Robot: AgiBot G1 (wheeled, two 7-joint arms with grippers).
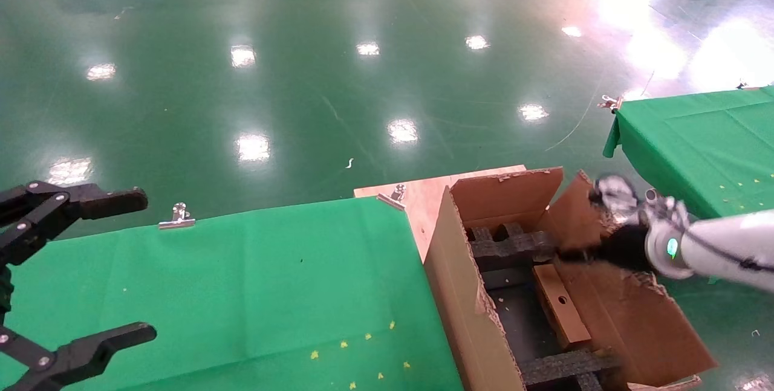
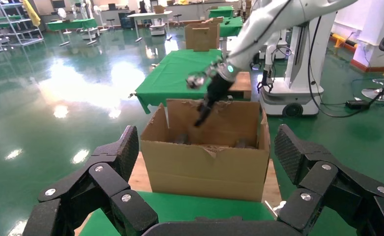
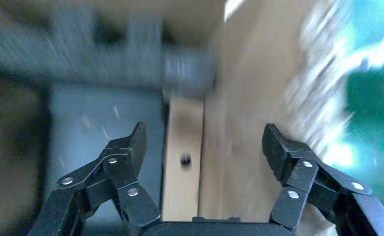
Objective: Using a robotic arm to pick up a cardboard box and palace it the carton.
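Note:
The small brown cardboard box (image 1: 561,306) with a round hole stands on edge inside the large carton (image 1: 459,294), against its right wall, and shows in the right wrist view (image 3: 182,167) too. The white robotic arm (image 1: 719,246) reaches in from the right. Its right gripper (image 1: 574,253) hangs over the carton's far end, above the box, open and empty (image 3: 205,130). The left wrist view shows it above the carton (image 2: 202,115). My left gripper (image 1: 144,265) is open and empty at the far left, over the green table, facing the carton (image 2: 205,167).
Black foam inserts (image 1: 511,246) sit at both ends inside the carton. The carton stands on a wooden board (image 1: 423,194) beside the green-clothed table (image 1: 242,282), which has metal clips (image 1: 176,217) at its edge. A second green table (image 1: 701,143) is at the right.

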